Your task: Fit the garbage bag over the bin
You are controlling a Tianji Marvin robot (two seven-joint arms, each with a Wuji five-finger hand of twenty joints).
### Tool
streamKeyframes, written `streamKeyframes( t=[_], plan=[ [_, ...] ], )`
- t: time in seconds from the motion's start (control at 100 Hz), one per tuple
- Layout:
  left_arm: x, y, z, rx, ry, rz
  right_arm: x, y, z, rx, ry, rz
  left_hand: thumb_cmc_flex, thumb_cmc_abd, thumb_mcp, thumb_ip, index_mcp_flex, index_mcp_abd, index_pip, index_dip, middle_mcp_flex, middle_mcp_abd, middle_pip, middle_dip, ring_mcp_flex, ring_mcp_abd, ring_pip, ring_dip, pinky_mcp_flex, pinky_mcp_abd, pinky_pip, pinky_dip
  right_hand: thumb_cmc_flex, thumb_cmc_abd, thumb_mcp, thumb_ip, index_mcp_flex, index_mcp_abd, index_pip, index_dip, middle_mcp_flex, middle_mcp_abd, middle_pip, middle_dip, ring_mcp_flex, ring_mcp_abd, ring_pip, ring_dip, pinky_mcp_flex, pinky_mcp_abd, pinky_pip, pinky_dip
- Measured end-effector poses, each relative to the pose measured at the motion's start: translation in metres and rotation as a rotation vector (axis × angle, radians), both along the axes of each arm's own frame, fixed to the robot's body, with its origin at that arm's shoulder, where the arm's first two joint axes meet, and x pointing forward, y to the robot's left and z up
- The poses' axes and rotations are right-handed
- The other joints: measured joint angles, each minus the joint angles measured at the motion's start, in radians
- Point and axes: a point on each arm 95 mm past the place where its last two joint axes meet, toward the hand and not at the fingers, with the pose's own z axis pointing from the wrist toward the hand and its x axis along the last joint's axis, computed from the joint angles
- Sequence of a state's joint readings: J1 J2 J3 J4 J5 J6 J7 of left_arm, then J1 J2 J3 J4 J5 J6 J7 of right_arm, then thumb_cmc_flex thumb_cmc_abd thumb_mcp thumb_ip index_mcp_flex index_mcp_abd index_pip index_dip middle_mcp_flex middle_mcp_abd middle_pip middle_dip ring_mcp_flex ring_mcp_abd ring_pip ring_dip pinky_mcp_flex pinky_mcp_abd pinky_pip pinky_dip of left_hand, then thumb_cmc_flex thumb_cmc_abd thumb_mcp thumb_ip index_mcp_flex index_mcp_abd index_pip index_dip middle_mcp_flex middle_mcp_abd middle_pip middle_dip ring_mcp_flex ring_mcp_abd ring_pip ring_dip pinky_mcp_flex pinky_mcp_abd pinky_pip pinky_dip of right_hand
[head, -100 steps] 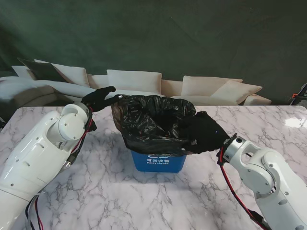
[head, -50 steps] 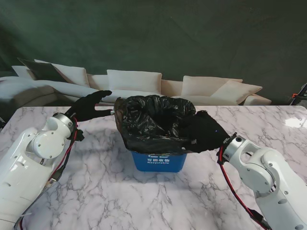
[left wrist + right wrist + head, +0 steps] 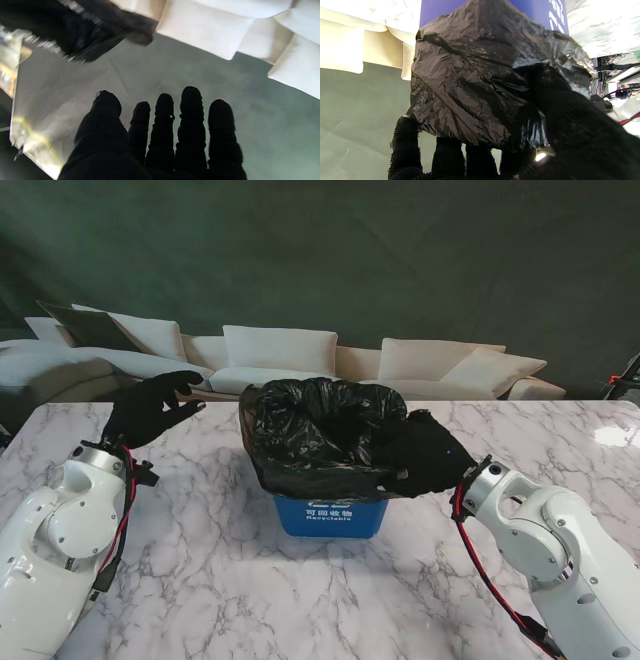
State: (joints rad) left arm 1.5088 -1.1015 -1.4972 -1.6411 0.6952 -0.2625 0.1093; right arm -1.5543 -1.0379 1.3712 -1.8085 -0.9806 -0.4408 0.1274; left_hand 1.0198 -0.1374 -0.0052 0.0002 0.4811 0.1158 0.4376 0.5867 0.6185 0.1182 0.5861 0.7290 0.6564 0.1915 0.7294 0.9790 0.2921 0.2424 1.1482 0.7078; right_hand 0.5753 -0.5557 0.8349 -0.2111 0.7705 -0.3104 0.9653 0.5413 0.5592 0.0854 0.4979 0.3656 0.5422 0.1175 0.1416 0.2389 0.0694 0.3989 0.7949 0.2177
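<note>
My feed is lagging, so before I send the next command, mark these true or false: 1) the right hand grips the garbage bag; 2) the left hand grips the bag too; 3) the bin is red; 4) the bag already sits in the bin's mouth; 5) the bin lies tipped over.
1) True: the right hand is shut on the garbage bag at its right edge.
2) False: the left hand is open, off to the bag's left.
3) False: the bin is blue.
4) True.
5) False: it stands upright on the marble table.
</note>
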Motion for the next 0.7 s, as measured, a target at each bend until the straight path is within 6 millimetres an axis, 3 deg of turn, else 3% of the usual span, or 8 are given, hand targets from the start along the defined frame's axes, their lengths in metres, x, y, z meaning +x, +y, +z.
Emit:
streamKeyframes(
  t=[0.14,0.24,0.34,0.41,0.52,0.7],
  plan=[
    [-0.014,-0.012,0.014,-0.06,0.005,-0.059,0.0,0.001,0.0,0.002,-0.001,0.001,-0.085,0.064,-0.009,0.0,0.023,0.033,-0.054,-0.082,0.013,0.02,-0.114,-0.131,-0.016,0.013,-0.069,-0.062,-0.028,0.0,0.0,0.0,0.0,0.0,0.0,0.0,0.0,0.0,0.0,0.0,0.0,0.0,0.0,0.0,0.0,0.0,0.0,0.0,0.0,0.0,0.0,0.0],
    [-0.017,-0.02,0.012,-0.025,0.066,-0.105,0.001,0.002,0.0,0.005,-0.003,0.002,-0.161,0.075,-0.01,0.0,0.021,0.055,-0.156,-0.136,-0.071,0.047,-0.253,-0.243,-0.072,0.032,-0.183,-0.149,-0.077,0.003,-0.066,-0.005,0.0,0.0,0.0,0.0,0.0,0.0,0.0,0.0,0.0,0.0,0.0,0.0,0.004,0.0,0.0,0.0,0.0,0.0,0.0,0.0],
    [-0.019,-0.027,0.001,-0.017,0.11,-0.163,0.001,0.004,0.001,0.006,-0.003,0.005,-0.17,0.074,-0.002,0.0,-0.053,0.062,-0.246,-0.17,-0.175,0.063,-0.376,-0.344,-0.107,0.039,-0.277,-0.234,-0.119,0.014,-0.159,-0.039,0.0,0.0,0.0,0.0,0.0,0.001,0.0,0.0,0.0,0.0,0.0,0.0,0.012,0.0,0.0,0.0,0.0,0.0,0.0,0.0],
    [-0.018,-0.033,-0.012,-0.012,0.112,-0.198,0.002,0.004,0.001,0.006,-0.003,0.006,-0.171,0.07,-0.002,0.0,-0.093,0.059,-0.29,-0.191,-0.214,0.057,-0.393,-0.379,-0.12,0.034,-0.299,-0.261,-0.126,0.013,-0.181,-0.048,0.0,0.0,0.0,0.0,0.0,0.001,0.0,0.0,0.0,0.0,0.0,0.0,0.012,0.0,0.0,0.0,0.0,0.0,0.0,0.0],
    [-0.015,-0.038,-0.038,0.015,0.143,-0.192,0.002,0.005,0.0,0.005,0.001,0.001,-0.078,0.042,-0.011,0.0,-0.16,0.061,-0.338,-0.225,-0.247,0.048,-0.399,-0.392,-0.134,0.026,-0.339,-0.307,-0.132,0.012,-0.233,-0.075,0.0,0.0,0.0,0.0,0.0,0.001,0.0,0.0,0.0,0.0,0.0,0.0,0.012,0.0,0.0,0.0,0.0,0.0,0.0,0.0],
    [-0.009,-0.042,-0.058,0.007,0.214,-0.191,0.003,0.005,0.001,0.001,0.003,0.001,-0.075,0.029,-0.004,0.0,-0.174,0.061,-0.366,-0.275,-0.297,0.038,-0.421,-0.478,-0.151,0.019,-0.428,-0.418,-0.151,0.012,-0.318,-0.137,0.0,0.0,0.0,0.0,0.0,0.001,0.0,0.0,0.0,0.0,0.0,0.0,0.012,0.0,0.0,0.0,0.0,0.0,0.0,0.0]
  ],
)
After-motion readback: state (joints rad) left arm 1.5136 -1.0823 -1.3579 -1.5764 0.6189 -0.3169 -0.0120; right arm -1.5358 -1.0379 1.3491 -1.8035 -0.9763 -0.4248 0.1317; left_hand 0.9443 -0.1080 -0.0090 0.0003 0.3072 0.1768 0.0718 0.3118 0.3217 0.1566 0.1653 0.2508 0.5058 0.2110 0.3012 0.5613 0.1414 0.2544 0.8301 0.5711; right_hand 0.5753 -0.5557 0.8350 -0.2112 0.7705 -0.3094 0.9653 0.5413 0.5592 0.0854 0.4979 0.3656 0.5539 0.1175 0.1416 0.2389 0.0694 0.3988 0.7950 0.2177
